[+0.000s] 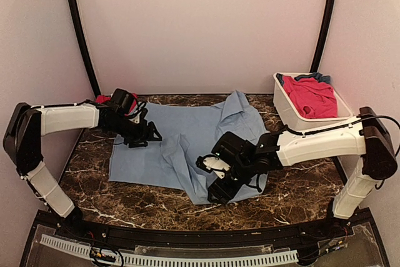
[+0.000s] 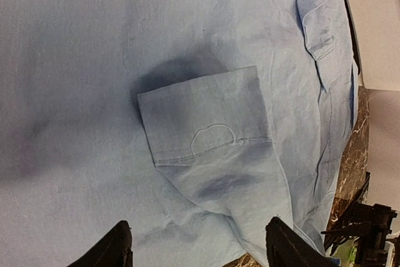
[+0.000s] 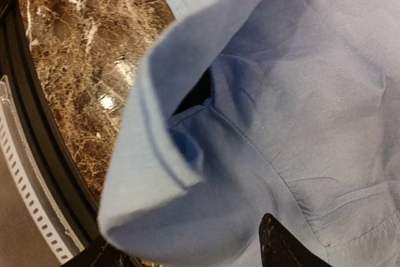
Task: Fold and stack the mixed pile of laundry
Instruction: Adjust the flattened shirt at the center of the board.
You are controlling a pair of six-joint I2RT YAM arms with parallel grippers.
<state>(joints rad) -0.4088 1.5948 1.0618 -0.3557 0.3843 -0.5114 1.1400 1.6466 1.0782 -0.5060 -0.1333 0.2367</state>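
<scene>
- One light-blue shirt [image 1: 181, 142] lies spread on the marble worktop [image 1: 94, 179], between two arms
- Left gripper [image 1: 142, 136] hovers at the shirt's left edge, fingers spread, holding nothing
- Right gripper [image 1: 215, 182] sits at the near right corner, fingers apart with a shirt fold between them
- One white tub [image 1: 284, 114], rear right, holds one red piece [image 1: 309, 95] and one dark blue piece [image 1: 322, 77]
- A second red piece [image 1: 102, 99] lies behind the left arm

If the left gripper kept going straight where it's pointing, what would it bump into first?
Probably the sleeve cuff of the light-blue shirt. In the left wrist view it lies flat right ahead of the left gripper, whose jaws stand open. How far off it is, that view doesn't show.
</scene>
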